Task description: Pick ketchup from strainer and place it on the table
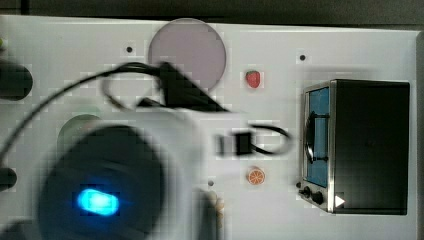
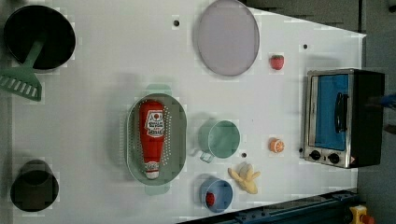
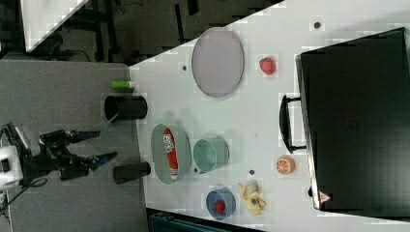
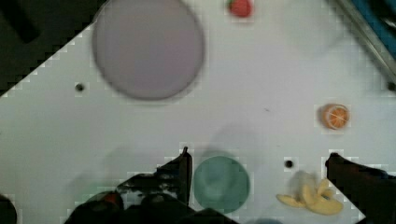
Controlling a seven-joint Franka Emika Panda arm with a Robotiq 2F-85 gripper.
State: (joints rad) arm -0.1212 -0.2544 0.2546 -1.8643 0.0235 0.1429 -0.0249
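Ketchup (image 2: 152,138) inside strainer (image 2: 180,126) rim

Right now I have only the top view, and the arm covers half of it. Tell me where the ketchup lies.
Observer: The ketchup lies flat inside the strainer, cap toward the left view's bottom.
Operator: Report the gripper.
Observer: The gripper is open and holds nothing, well apart from the ketchup in the right view.
Operator: Name the strainer's nearest neighbour.
Observer: A green cup stands just beside it, on the left view's right.
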